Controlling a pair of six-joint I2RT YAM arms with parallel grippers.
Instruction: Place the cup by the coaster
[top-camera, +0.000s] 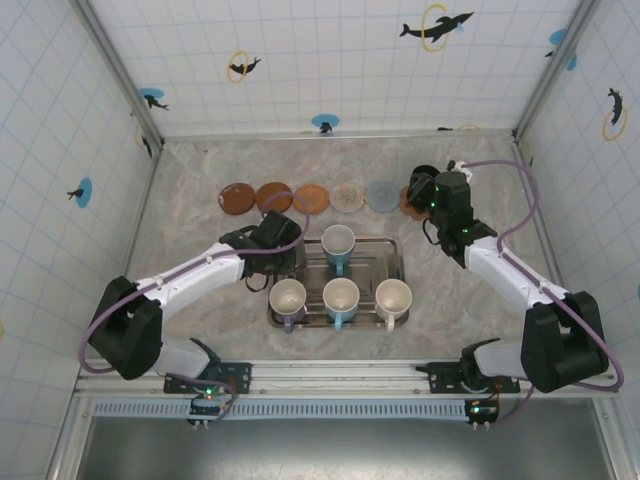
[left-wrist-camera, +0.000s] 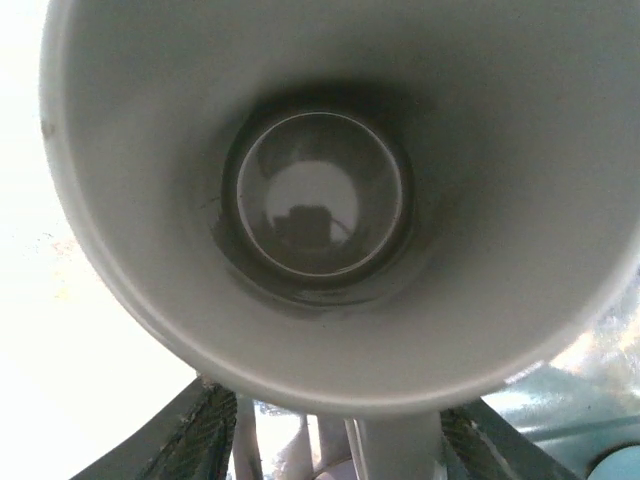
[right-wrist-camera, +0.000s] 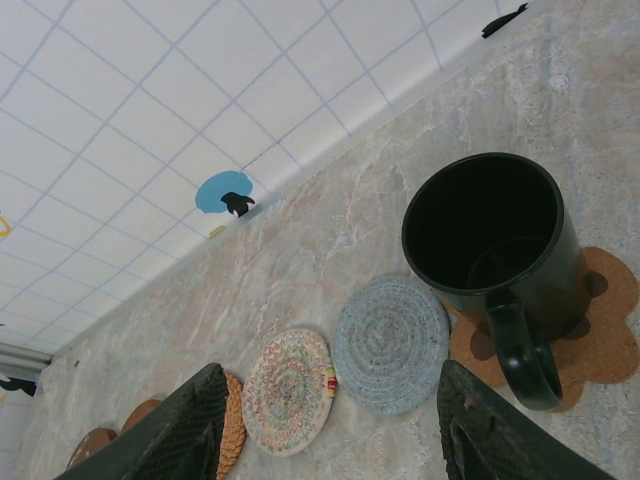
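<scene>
Left gripper (top-camera: 298, 245), jaws half-open astride the handle (left-wrist-camera: 395, 450) of the cup (top-camera: 338, 243) at the tray's (top-camera: 393, 246) ten o'clock, could tip it if it closes off-centre; right gripper (right-wrist-camera: 330, 370) hangs open, empty.

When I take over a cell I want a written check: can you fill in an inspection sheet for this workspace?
Surface: marbled tabletop, no spills seen.
Job's things: six coasters in a row at the far side; black mug stands on the cork coaster at the right end; four cups on the metal tray; one white cup sits right below the left wrist camera.
Clutter: nothing seen.
Grippers: left gripper is down at the white cup, a finger on either side, grip not clear; right gripper is open and empty, near the black mug.
Cables: a purple cable loops along each arm, no snag seen.
Surroundings: tiled walls with dolphin stickers.
</scene>
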